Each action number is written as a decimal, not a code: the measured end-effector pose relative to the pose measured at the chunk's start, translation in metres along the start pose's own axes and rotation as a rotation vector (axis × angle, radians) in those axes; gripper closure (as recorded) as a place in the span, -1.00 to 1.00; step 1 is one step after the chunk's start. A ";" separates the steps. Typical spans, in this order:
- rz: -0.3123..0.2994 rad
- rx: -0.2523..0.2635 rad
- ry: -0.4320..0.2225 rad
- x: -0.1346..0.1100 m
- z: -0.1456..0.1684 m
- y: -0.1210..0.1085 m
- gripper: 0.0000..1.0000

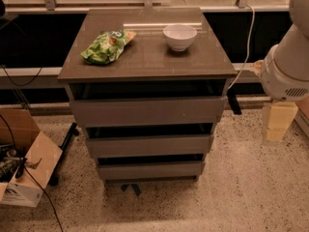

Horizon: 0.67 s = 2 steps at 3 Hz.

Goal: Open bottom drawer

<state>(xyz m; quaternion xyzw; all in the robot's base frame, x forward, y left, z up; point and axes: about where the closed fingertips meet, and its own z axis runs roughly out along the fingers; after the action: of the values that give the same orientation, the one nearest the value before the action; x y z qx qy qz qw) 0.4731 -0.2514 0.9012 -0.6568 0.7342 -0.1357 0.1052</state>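
The bottom drawer (149, 169) is the lowest of three grey-brown flat fronts in a small cabinet (145, 57). Its front sits in line under the middle drawer (148, 145) and top drawer (147, 111), with a dark gap above each. No interior of the bottom drawer shows. My white arm (285, 69) enters at the right edge. My beige gripper (277, 123) hangs below it, to the right of the cabinet at about the height of the top and middle drawers, apart from the fronts and holding nothing that I can see.
A green snack bag (107, 45) and a white bowl (179, 36) sit on the cabinet top. An open cardboard box (24, 170) with cables stands on the speckled floor at the left. A white cable (247, 42) hangs behind the cabinet on the right.
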 end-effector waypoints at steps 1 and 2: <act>-0.036 0.001 0.012 -0.008 0.052 -0.004 -1.00; 0.003 -0.094 0.002 -0.024 0.116 -0.010 -1.00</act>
<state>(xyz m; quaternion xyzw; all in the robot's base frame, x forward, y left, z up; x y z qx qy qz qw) 0.5233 -0.2355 0.7950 -0.6596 0.7410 -0.1017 0.0738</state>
